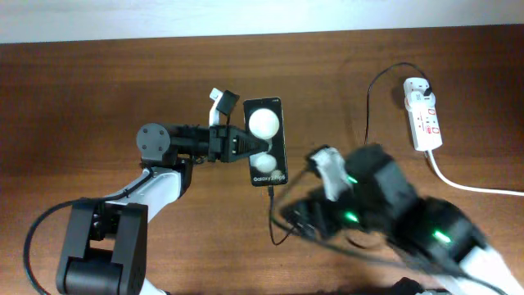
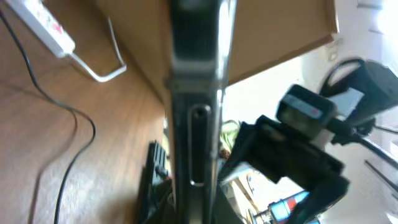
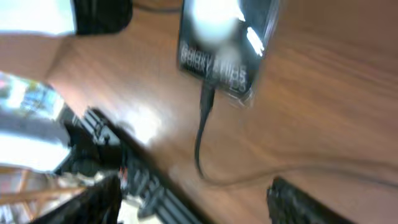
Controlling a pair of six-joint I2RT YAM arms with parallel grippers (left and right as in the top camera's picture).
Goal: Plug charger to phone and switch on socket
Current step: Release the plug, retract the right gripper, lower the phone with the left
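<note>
The black phone [image 1: 266,143] is held above the wooden table, its glossy face showing white round spots. My left gripper [image 1: 246,147] is shut on the phone's side; in the left wrist view the phone's edge [image 2: 196,93] fills the middle. The charger cable [image 1: 274,221] has its tip in the phone's near end [image 3: 206,96] and runs in a loop toward the black plug [image 1: 427,85] in the white socket strip [image 1: 425,119]. My right gripper [image 3: 199,208] is open and empty, just to the right of the phone's near end, and shows blurred in the overhead view [image 1: 309,192].
The socket strip's thick white cord [image 1: 467,184] trails to the right edge of the table. The strip and the black cable also show in the left wrist view [image 2: 46,25]. The table's far edge [image 1: 246,37] runs along the top.
</note>
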